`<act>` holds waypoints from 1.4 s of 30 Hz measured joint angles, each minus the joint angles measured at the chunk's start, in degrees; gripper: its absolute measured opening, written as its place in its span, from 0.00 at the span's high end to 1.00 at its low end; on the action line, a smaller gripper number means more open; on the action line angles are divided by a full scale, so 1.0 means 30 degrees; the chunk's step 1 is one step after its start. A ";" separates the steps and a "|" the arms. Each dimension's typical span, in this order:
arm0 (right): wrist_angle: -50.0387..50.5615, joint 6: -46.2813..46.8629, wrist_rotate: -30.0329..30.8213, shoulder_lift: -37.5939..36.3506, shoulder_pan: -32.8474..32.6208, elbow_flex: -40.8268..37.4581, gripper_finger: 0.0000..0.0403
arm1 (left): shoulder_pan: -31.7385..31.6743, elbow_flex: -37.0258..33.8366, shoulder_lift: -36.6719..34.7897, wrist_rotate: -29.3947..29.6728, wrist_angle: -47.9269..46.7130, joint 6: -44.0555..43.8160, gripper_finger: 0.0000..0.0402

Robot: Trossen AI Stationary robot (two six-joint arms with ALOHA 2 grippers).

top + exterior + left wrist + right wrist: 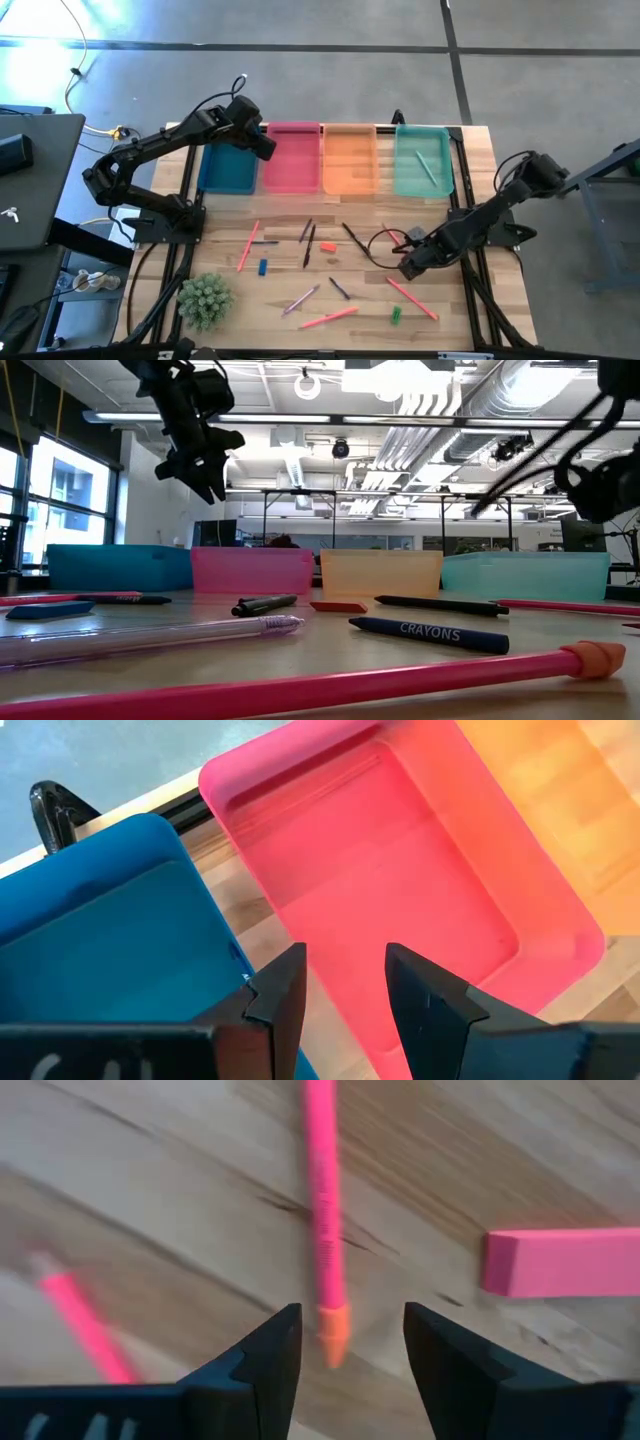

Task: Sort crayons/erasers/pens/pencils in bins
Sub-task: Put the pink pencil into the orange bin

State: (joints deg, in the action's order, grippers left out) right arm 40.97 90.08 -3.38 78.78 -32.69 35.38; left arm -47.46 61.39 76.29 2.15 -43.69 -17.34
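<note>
Overhead, the left gripper [262, 143] hangs above the seam between the shallow blue plastic bin [227, 163] and the pink plastic bin [291, 158] along the desk's [280, 275] far edge, its fingers [283, 995] apart and holding nothing. Nearer the desk's right edge, the right gripper [409, 267] sits low over the wood, fingers [268, 1355] spread either side of a pink pencil's [323, 1210] orange eraser tip, not clamped. A chunky pink eraser block [560, 1261] lies just beside.

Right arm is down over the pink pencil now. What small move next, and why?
Probably lower the right gripper and close on the long pink pencil with the orange eraser tip. Its jaws stand open on either side of that tip, nothing held, with the pencil flat on the wooden table.
</note>
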 joint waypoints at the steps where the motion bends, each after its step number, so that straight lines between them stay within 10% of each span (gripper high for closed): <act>1: -0.0072 -0.0018 -0.0180 0.0365 0.0000 0.0000 0.58 | 0.0000 0.0000 0.0000 0.0000 0.0001 0.0000 0.68; 18: -0.0007 -0.0043 -0.0427 0.1773 0.0007 0.0386 0.98 | -0.0007 0.0000 -0.0007 -0.0509 -0.1506 0.0871 0.68; 42: -0.1944 -0.0057 0.4396 0.0544 0.0712 0.3496 0.99 | -0.0189 -0.0007 -0.3854 -0.1014 -0.2652 0.5337 0.68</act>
State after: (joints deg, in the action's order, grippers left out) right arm 35.14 89.91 9.81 80.41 -30.55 45.86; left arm -48.03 61.36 64.73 -0.89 -51.64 -1.33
